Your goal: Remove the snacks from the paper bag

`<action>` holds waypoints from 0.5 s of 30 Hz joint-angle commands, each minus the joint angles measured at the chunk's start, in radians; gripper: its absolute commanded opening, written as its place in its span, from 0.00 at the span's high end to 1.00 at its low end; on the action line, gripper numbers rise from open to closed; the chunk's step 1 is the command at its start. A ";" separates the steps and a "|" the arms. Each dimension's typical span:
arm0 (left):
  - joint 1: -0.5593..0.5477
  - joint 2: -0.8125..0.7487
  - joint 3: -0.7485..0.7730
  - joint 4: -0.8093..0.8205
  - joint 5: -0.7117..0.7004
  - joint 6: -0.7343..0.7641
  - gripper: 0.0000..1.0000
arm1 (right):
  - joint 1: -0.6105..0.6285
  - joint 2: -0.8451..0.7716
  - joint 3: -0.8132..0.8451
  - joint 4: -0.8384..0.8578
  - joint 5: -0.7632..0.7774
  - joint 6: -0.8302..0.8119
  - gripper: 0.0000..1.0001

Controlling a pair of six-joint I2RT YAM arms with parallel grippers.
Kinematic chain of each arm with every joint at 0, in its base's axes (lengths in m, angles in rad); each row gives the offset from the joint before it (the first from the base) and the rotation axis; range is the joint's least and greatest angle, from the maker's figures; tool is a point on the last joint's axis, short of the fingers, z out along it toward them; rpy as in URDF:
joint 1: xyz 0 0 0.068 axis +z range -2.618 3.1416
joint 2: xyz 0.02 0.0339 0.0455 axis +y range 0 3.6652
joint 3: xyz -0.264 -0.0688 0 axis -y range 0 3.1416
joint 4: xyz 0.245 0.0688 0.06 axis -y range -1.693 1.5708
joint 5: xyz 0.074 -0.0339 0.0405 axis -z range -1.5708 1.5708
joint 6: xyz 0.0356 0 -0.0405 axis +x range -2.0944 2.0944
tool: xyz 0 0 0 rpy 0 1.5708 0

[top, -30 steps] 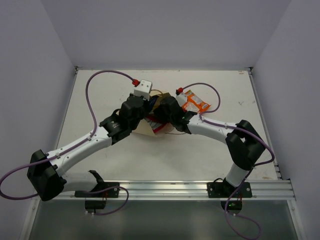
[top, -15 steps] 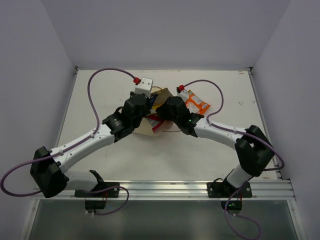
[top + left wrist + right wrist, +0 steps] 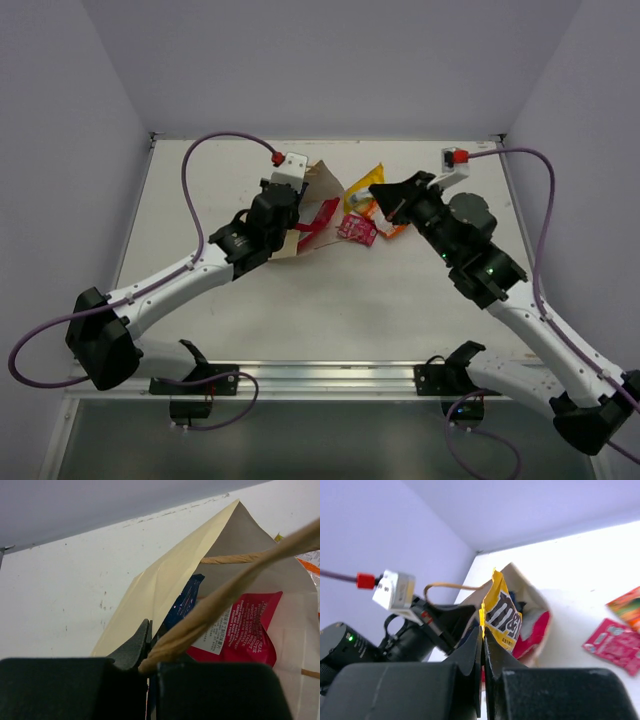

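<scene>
The paper bag [image 3: 320, 180] lies open at the table's middle, with the large red-pink-and-white bag [image 3: 318, 216] sticking out of its mouth. My left gripper [image 3: 293, 228] is shut on the paper bag's edge and handle [image 3: 235, 587]; the blue-and-white bag [image 3: 183, 602] and the red bag [image 3: 250, 630] show inside. My right gripper [image 3: 376, 189] is shut on the yellow bar wrapper [image 3: 360, 196] and holds it in the air to the right of the bag [image 3: 501, 611]. The magenta square packet [image 3: 356, 227] and the orange packet [image 3: 391, 232] lie on the table beneath it.
White walls close in the table on three sides. A metal rail [image 3: 330, 378] runs along the near edge. My left arm and its purple cable [image 3: 190, 190] cross the left half; my right arm [image 3: 520, 310] reaches over the right half.
My right gripper has pulled back to the right and up, away from the bag mouth, with the yellow wrapper in it. The magenta packet now shows on the table. My left gripper still holds the bag.
</scene>
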 commanded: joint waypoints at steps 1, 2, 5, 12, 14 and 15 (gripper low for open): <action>0.021 0.007 -0.022 -0.013 -0.024 0.046 1.00 | -0.119 -0.079 0.012 -0.093 -0.012 -0.061 1.00; 0.030 0.004 -0.032 -0.004 -0.021 0.062 1.00 | -0.139 -0.093 0.000 -0.104 0.008 -0.069 1.00; 0.051 -0.010 -0.055 0.025 0.002 0.093 1.00 | -0.230 -0.116 -0.054 -0.145 -0.007 -0.066 1.00; 0.083 -0.062 -0.083 0.076 0.048 0.210 1.00 | -0.271 0.005 -0.326 -0.019 -0.289 -0.001 1.00; 0.093 -0.069 -0.085 0.106 0.049 0.249 1.00 | -0.244 0.083 -0.367 0.115 -0.408 0.030 1.00; 0.097 -0.072 -0.085 0.109 0.049 0.262 1.00 | -0.219 0.110 -0.371 0.140 -0.422 0.027 1.00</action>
